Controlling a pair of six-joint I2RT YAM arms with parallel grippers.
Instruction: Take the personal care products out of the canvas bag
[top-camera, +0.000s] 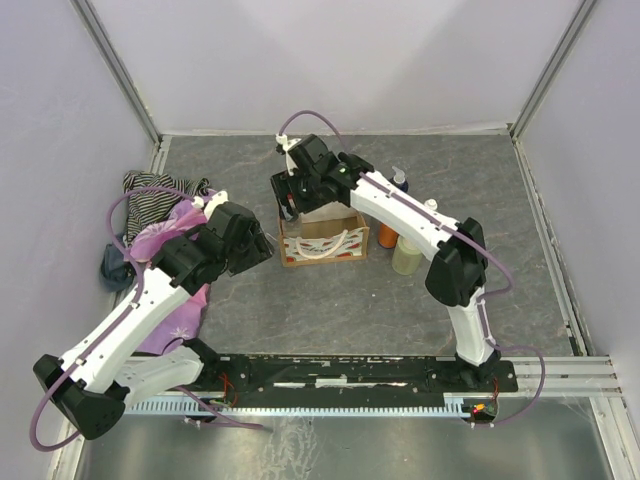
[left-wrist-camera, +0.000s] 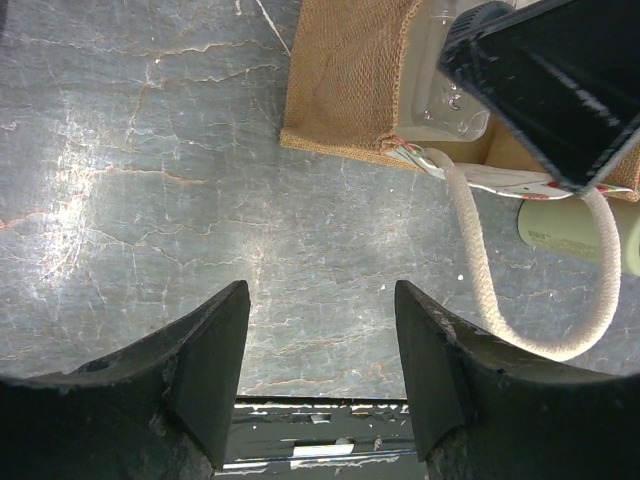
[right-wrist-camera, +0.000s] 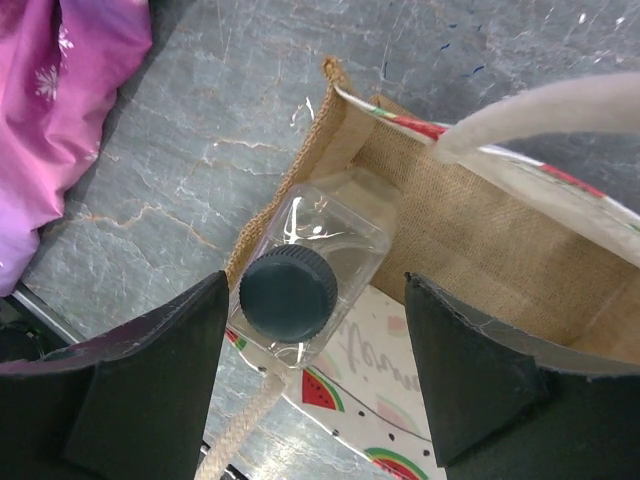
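Note:
The canvas bag (top-camera: 325, 238) stands mid-table, tan with cream rope handles and a watermelon print. My right gripper (top-camera: 295, 195) hovers over its left end, jaws open. In the right wrist view the gripper (right-wrist-camera: 315, 340) straddles a clear bottle with a dark cap (right-wrist-camera: 290, 290), which stands in the corner of the bag (right-wrist-camera: 470, 230) nearer the left finger, untouched. My left gripper (top-camera: 255, 245) is open and empty just left of the bag, over bare table (left-wrist-camera: 320, 350). An orange bottle (top-camera: 386, 237), a beige bottle (top-camera: 407, 255) and a blue-white pump top (top-camera: 400, 180) stand right of the bag.
A pink cloth (top-camera: 170, 260) and a striped cloth (top-camera: 160, 188) lie at the left, under my left arm. The pink cloth also shows in the right wrist view (right-wrist-camera: 60, 100). A rope handle (left-wrist-camera: 480, 280) droops over the bag's front side.

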